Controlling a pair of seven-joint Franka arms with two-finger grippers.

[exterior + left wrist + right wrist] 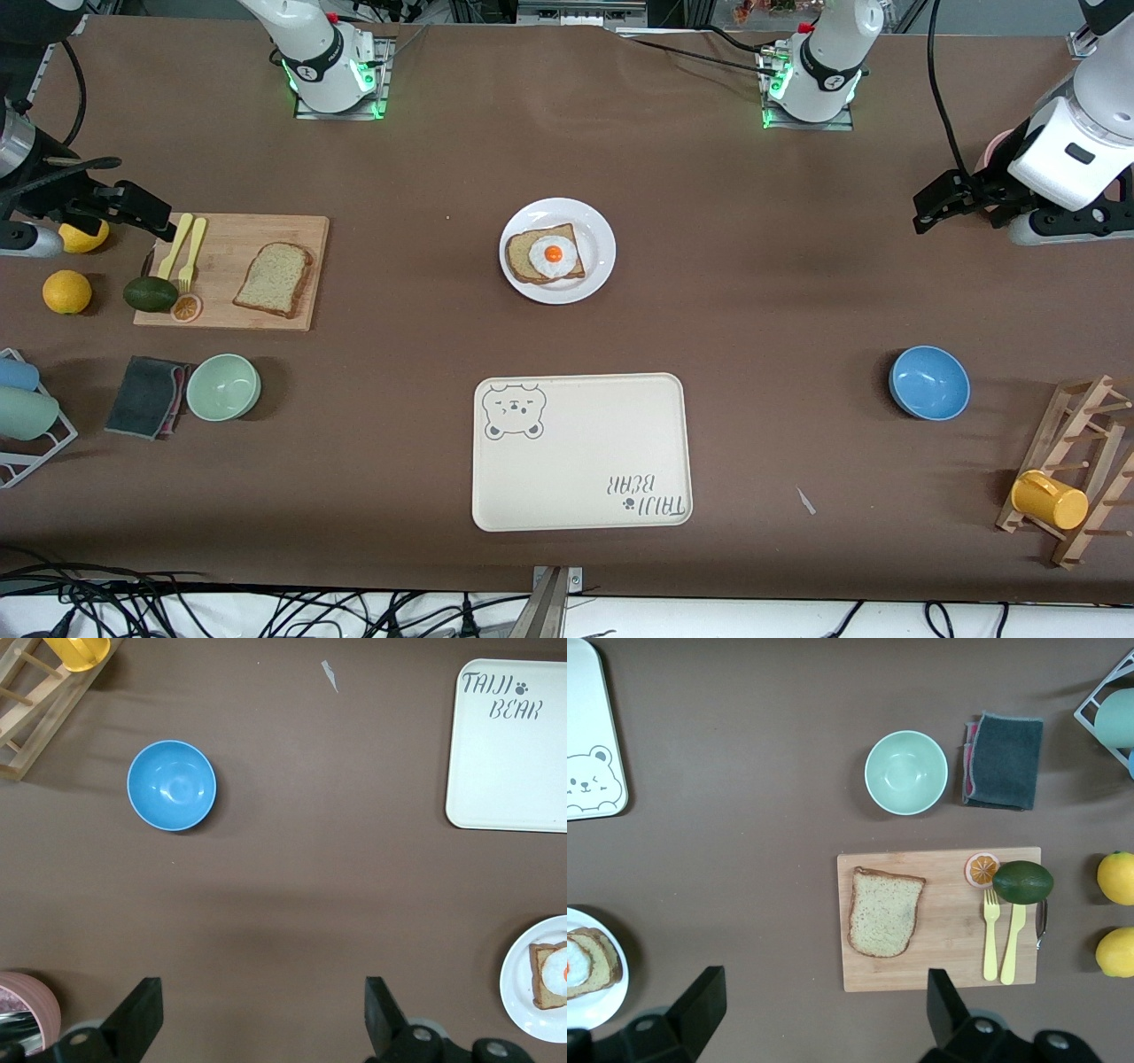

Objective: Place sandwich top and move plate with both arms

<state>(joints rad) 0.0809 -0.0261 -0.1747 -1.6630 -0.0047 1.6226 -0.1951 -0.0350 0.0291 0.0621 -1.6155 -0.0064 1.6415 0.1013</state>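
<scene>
The sandwich top point(273, 279) point(884, 911), a plain speckled slice, lies flat on a wooden cutting board point(248, 230) toward the right arm's end of the table. The white plate point(589, 221) point(518, 983) point(594, 1010) sits mid-table and carries a bread slice with a fried egg point(551, 254). My right gripper point(155, 217) point(824, 979) hangs open and empty over the table by the board's corner. My left gripper point(923, 217) point(263, 988) hangs open and empty over bare table at the left arm's end.
A cream bear tray point(580, 452) lies nearer the front camera than the plate. A green bowl point(223, 386) and grey cloth point(146, 396) sit near the board, which also holds yellow cutlery point(186, 248) and an avocado point(149, 293). Toward the left arm's end are a blue bowl point(928, 381) and a mug rack point(1072, 470).
</scene>
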